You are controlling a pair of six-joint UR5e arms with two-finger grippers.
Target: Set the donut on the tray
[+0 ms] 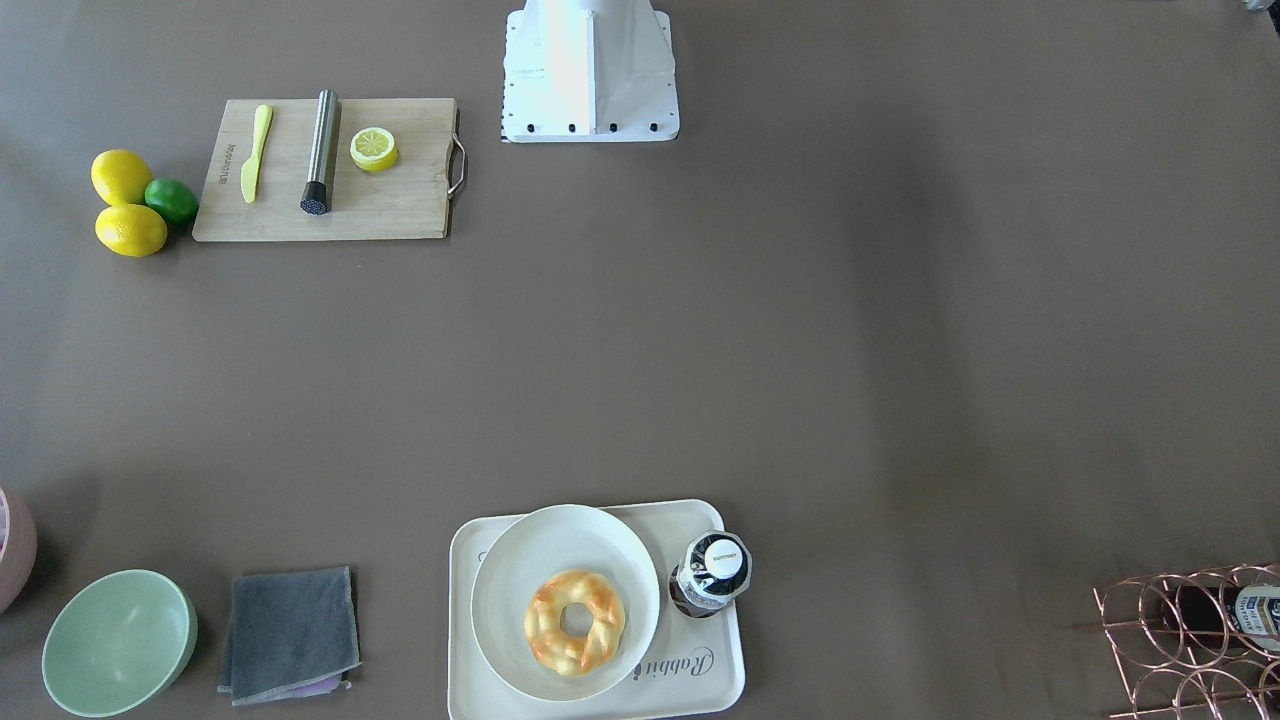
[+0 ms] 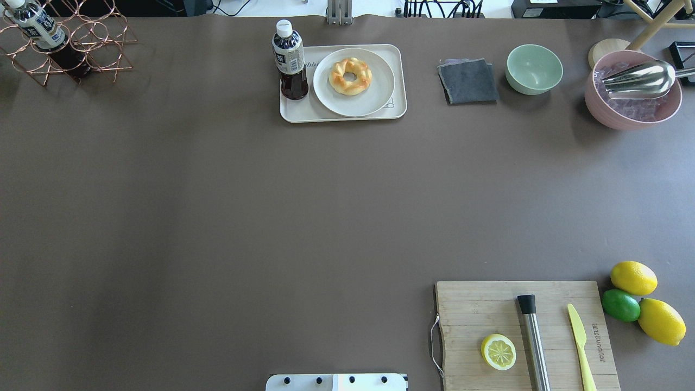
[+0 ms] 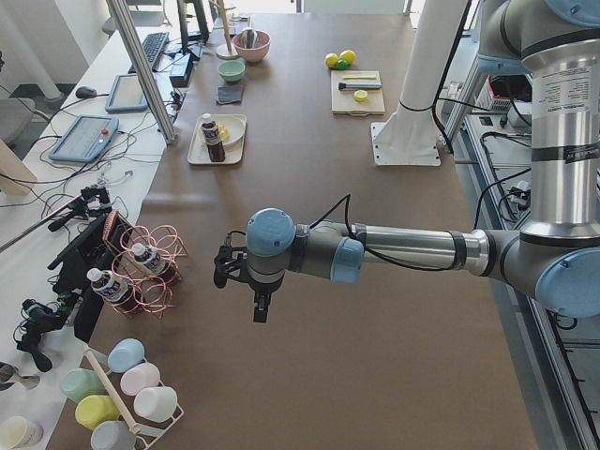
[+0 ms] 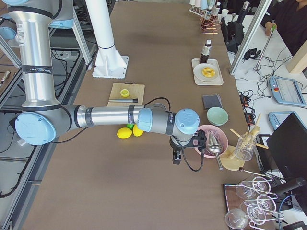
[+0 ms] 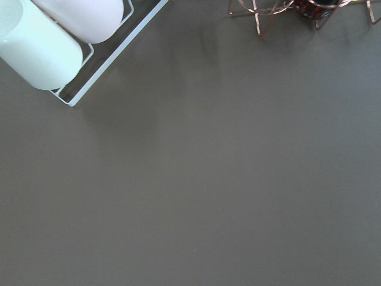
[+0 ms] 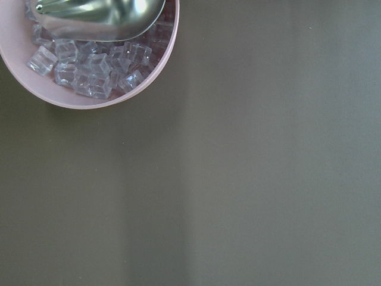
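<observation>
Left gripper (image 3: pixel 261 305) hangs big in the side view over the table (image 3: pixel 356 375), right gripper (image 4: pixel 176 155) is out by the pink ice bowl (image 2: pixel 600 111); can't tell if either is wide or closed. Donut (image 1: pixel 548 622) sits on the round plate (image 1: pixel 530 560), which rests on the tray (image 1: pixel 728 660) at the far edge, dark drink bottle (image 1: pixel 712 572) just beside. I'd drop straight down, pinch one side of the ring, clear the plate rim, and aim for the bare tray strip without bumping the bottle.

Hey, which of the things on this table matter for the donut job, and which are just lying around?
Job: donut, tray, plate under the donut.
Lying about: bottle, cloth, green bowl, pink bowl, board, lemons, lime.
</observation>
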